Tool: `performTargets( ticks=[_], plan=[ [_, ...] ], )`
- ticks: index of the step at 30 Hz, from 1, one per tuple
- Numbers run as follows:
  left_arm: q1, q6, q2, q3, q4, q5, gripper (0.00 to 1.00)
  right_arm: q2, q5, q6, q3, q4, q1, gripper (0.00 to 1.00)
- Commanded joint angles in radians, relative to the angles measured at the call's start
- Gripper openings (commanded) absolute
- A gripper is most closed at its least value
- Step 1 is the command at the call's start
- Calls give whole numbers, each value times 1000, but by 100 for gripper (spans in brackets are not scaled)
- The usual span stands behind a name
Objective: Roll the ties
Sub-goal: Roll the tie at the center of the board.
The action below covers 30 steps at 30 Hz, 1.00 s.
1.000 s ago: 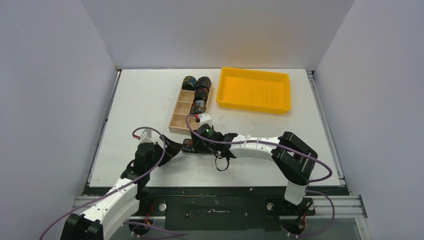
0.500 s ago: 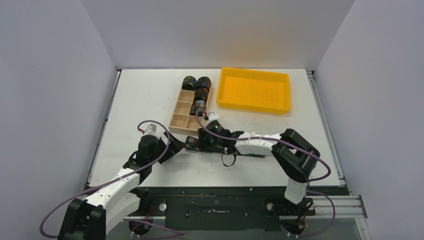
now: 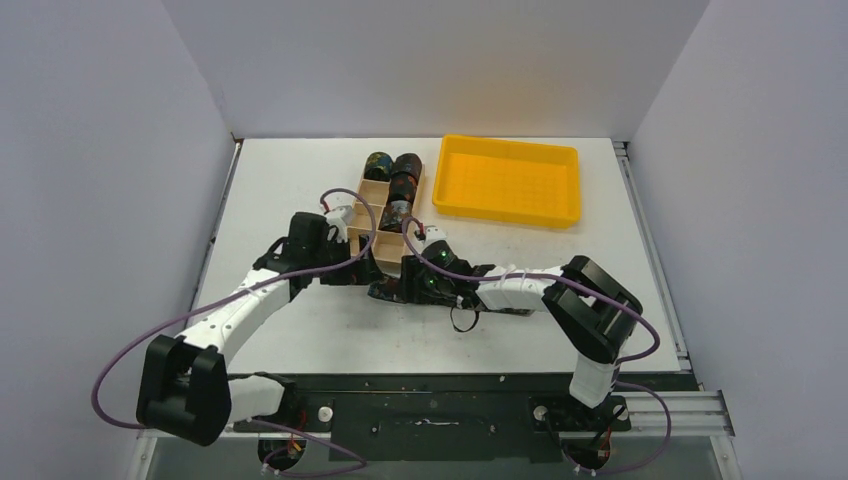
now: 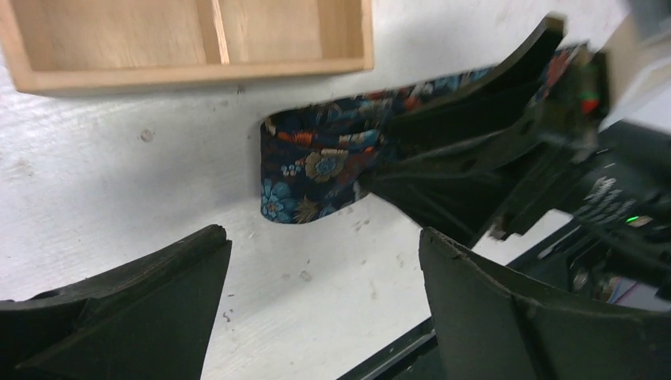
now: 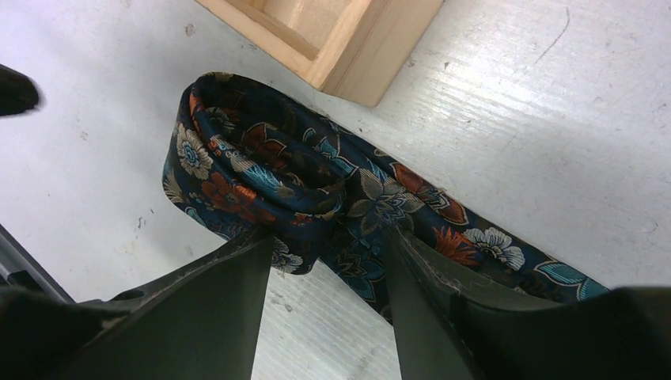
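My left tool (image 4: 323, 237) has lifted and shifted a little and now hangs with its fingers wide apart, just short of the tie (image 4: 316, 166). The tie lies half rolled toward the middle of the near edge, just beside the wooden box (image 4: 198, 71). My right tool (image 5: 326, 237) is half open at the strip behind the roll, so I judge both tools can now work the next turn. Farther off, rolled ties (image 3: 405, 175) sit at the box's far end
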Motion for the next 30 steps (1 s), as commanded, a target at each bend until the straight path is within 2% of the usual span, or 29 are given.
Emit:
performTargets(
  ticks=[1, 8, 11, 22, 30],
  plan=[
    [26, 196, 87, 65, -96, 166, 85, -47, -27, 14, -3, 53, -9, 55],
    [65, 177, 234, 119, -68, 247, 80, -144, -29, 20, -29, 52, -8, 61],
    [97, 107, 245, 84, 22, 283, 78, -190, -23, 18, -46, 54, -9, 59],
    [109, 66, 309, 25, 141, 309, 75, -96, -53, 49, 10, 68, -10, 41],
    [109, 57, 335, 3, 172, 323, 72, -24, -32, 73, 30, 75, -22, 35]
  ],
)
